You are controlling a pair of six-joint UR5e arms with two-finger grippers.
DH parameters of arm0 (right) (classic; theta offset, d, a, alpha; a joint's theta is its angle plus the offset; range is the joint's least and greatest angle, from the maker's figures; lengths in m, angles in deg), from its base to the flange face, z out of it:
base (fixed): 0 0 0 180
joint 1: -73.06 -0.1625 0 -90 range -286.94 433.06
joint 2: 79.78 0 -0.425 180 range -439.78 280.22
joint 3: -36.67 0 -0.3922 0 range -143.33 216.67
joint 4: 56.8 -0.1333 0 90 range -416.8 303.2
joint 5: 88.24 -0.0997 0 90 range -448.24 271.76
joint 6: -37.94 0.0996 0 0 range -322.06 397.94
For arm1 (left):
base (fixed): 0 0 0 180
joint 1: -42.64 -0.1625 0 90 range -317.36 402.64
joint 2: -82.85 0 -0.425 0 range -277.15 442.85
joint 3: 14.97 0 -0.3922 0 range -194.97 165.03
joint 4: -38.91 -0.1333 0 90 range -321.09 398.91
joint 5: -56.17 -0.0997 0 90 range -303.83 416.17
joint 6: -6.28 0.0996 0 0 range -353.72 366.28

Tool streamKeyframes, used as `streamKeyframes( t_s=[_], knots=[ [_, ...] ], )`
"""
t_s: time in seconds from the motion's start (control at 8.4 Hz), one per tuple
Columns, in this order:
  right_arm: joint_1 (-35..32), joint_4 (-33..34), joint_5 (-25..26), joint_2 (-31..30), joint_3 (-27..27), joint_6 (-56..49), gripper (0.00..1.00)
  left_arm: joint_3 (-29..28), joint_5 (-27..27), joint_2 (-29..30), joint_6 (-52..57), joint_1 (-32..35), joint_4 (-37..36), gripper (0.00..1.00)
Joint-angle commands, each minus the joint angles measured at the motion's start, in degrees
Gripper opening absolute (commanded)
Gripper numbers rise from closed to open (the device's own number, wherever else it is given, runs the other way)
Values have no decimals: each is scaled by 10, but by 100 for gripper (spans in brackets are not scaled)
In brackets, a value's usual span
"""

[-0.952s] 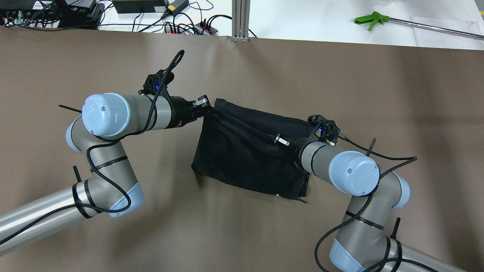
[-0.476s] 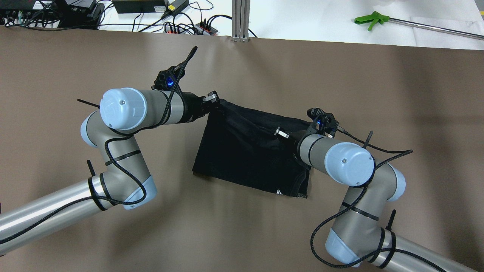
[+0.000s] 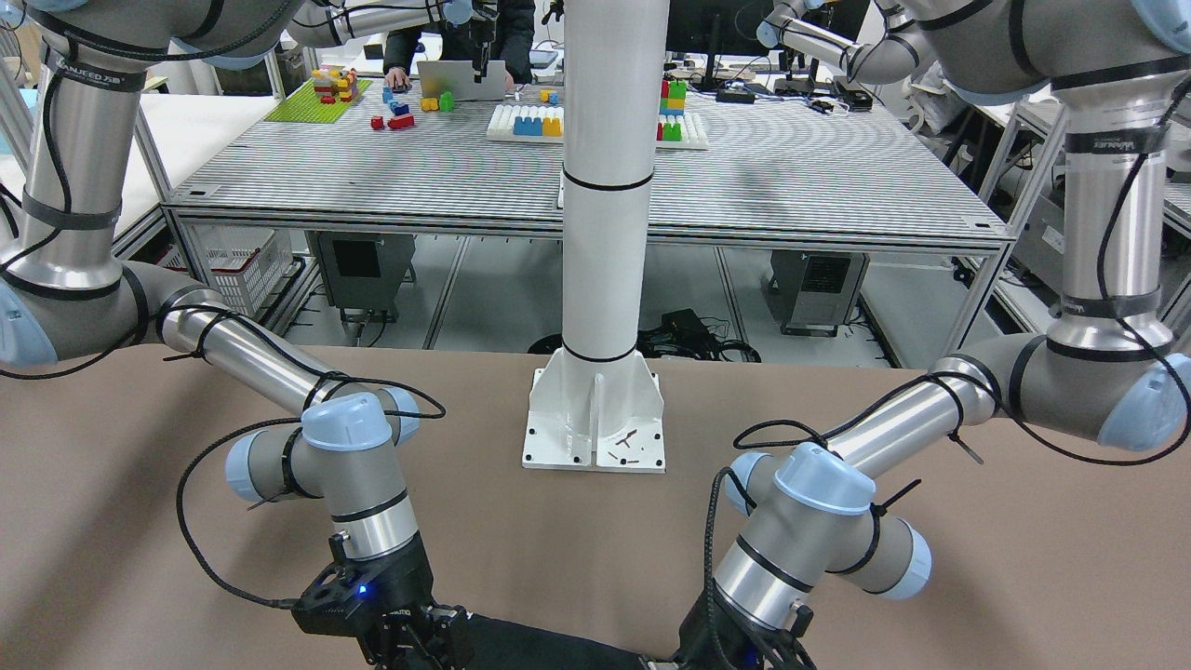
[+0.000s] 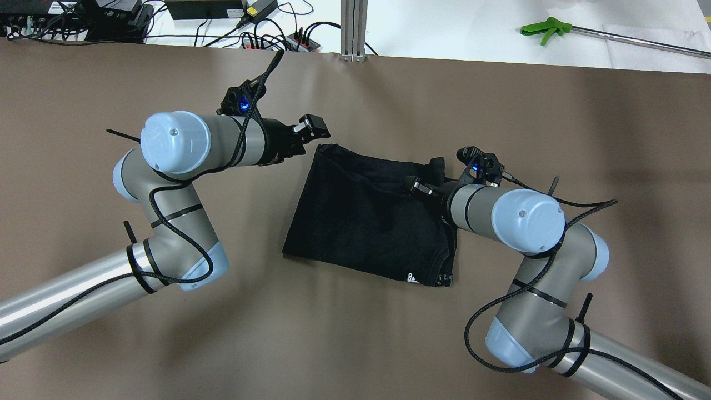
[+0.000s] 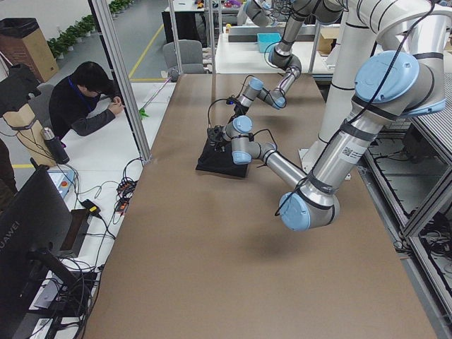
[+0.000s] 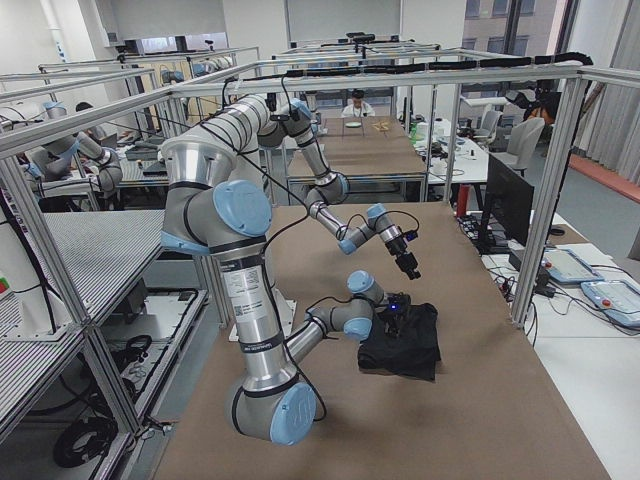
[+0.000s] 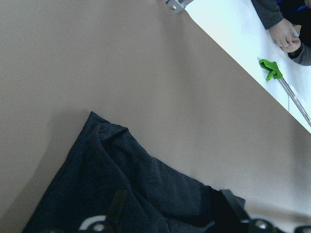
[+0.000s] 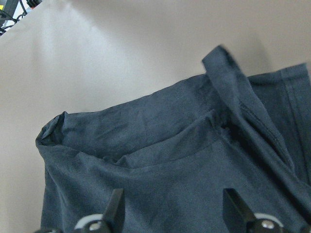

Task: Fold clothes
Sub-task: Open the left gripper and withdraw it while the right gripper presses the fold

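Observation:
The clothes are one black garment lying as a folded, layered rectangle on the brown table. A white logo shows at its near right corner. My left gripper hovers open just beyond the garment's far left corner, holding nothing. My right gripper is open over the far right edge, where a loose flap sticks up. The left wrist view shows the garment below spread fingers. In the right wrist view the folded layers lie under parted fingers.
A green-handled grabber tool lies on the white surface beyond the table's far edge. Cables and power strips sit at the far left beside an aluminium post. A seated person is off the table's far side.
Both grippers were shut on the garment's far edge and carried it farther away. They have let go; the fabric has dropped flat and the left gripper has drawn back from the corner.

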State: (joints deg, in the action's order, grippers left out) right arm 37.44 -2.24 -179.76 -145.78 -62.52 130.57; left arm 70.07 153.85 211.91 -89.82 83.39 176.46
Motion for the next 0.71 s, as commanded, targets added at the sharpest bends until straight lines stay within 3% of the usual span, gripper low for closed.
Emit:
streamKeyframes(
  t_s=[0.0,0.24,0.6],
  knots=[
    [-22,4,-60,3,-4,-11,95,-2,59,-6,16,59,-4,94],
    [-21,8,-63,3,-4,-14,95,-15,107,-15,40,107,-21,94],
    [-74,105,-130,3,-8,-172,95,-22,136,-42,231,187,-111,94]
  ],
)
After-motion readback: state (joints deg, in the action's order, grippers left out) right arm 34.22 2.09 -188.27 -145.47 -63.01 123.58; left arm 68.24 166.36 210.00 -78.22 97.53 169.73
